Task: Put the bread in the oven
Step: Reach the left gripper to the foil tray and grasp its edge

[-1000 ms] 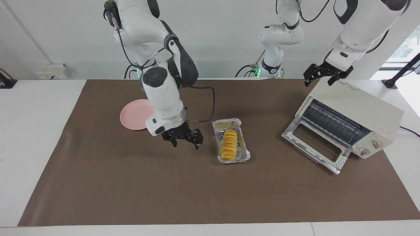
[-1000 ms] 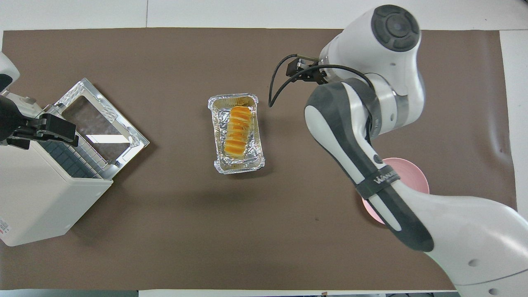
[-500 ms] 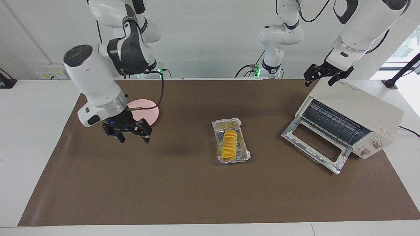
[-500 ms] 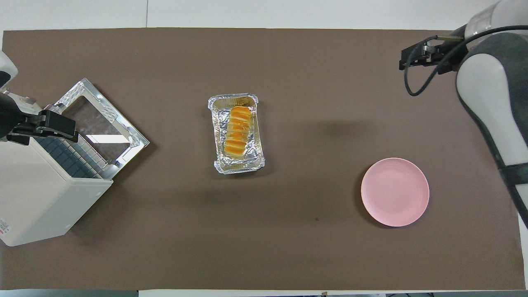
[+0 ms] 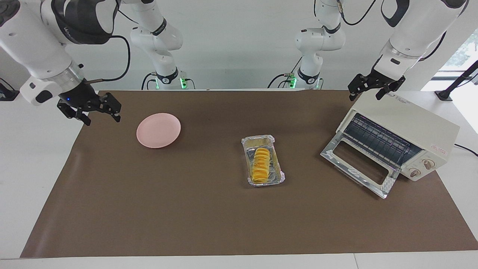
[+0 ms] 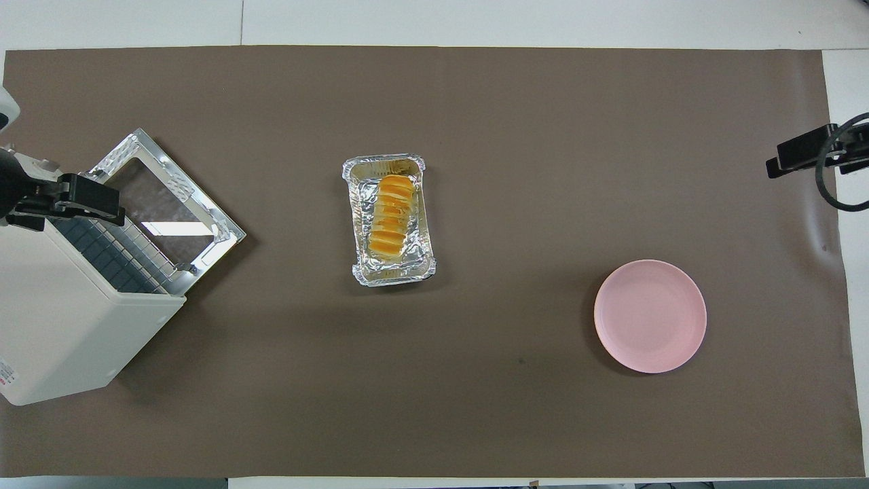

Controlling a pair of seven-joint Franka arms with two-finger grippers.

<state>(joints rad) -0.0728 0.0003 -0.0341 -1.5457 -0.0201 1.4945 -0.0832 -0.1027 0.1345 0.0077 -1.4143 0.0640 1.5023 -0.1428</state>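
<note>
The bread [image 5: 261, 165] lies in a foil tray [image 5: 276, 175] at the middle of the frame, on the brown worktop [image 5: 186, 209]. The oven [image 5: 405, 127] stands at mid right, door down, with small red writing on its top, not readable. A pink plate [image 5: 158, 130] is at upper left. The right gripper [image 5: 89, 108] hangs at the far left edge, jaws released. The left gripper [image 5: 373, 85] is over the oven's top corner, jaws released.
</note>
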